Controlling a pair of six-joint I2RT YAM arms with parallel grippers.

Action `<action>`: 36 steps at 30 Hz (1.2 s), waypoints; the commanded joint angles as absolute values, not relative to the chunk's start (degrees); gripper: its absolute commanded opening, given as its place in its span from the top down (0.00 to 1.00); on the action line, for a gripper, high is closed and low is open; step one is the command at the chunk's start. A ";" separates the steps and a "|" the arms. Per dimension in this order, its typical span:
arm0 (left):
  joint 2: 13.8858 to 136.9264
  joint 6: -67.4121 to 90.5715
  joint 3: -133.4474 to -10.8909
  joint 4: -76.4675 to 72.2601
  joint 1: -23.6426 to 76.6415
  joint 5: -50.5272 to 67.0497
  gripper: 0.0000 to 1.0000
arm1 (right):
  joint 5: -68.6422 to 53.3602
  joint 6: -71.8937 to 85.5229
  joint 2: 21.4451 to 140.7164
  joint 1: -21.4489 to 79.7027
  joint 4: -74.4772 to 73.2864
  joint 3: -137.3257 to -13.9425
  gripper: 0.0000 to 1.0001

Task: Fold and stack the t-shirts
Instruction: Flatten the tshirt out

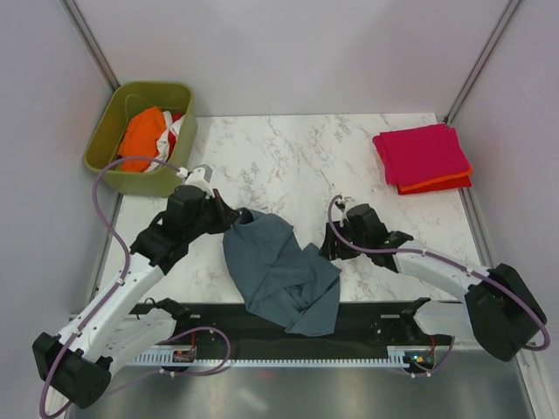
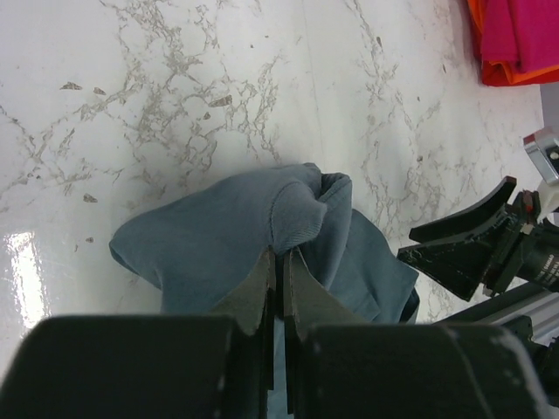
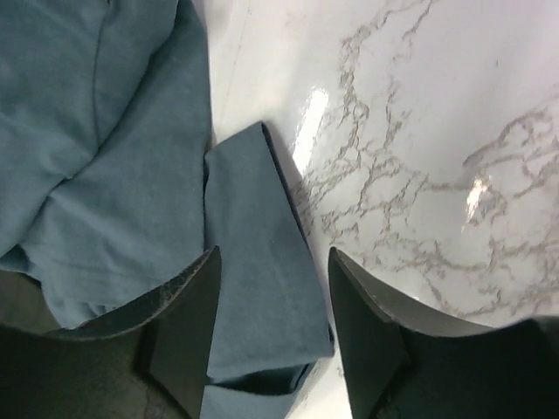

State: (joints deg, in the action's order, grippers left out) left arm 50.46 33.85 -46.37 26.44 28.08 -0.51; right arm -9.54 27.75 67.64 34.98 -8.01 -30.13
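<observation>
Top external: blue-grey shirt [image 1: 279, 266] crumpled near centre of marble table [image 1: 288, 157], lower hem over black mat [image 1: 349, 319]. Left gripper [image 1: 231, 212] at its far-left corner, right gripper [image 1: 328, 248] at its right edge. Magenta shirt [image 1: 421, 150] folded atop orange-red shirt [image 1: 441, 183], far right. Orange shirt [image 1: 144, 131] in olive bin [image 1: 106, 131], far left.

Left wrist: fingers pinched together on raised fold of blue-grey shirt.

Right wrist: fingers spread, straddling flat strip of same shirt, not clamped.
</observation>
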 commanded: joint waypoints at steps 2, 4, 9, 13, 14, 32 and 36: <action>48.43 35.42 -45.09 24.61 27.69 -0.62 0.98 | -6.51 22.86 74.17 35.68 -7.12 -36.64 0.42; 47.38 35.68 -44.39 24.70 27.77 -0.70 0.98 | -7.11 21.36 77.68 35.77 -7.47 -39.10 0.42; 45.27 36.03 -42.54 25.05 27.69 -1.32 0.98 | -9.32 20.13 84.10 36.91 -7.91 -42.80 0.42; 44.39 36.21 -41.57 25.22 27.69 -1.49 0.98 | -9.58 20.04 86.75 37.88 -8.09 -43.68 0.48; 44.47 36.30 -41.31 25.22 27.69 -1.49 0.98 | -9.75 19.95 86.92 38.14 -8.00 -43.77 0.50; 50.53 42.01 -32.08 13.54 27.25 -6.33 0.98 | -2.98 22.50 87.01 28.95 -13.53 -58.69 1.00; 55.54 39.13 -40.84 16.68 23.04 -7.03 0.98 | -9.30 24.70 88.59 21.46 -18.18 -75.00 1.00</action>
State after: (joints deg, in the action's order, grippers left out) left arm 53.82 39.38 -33.52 19.46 25.93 -4.69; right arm -7.05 22.61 89.12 26.46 -17.50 -62.65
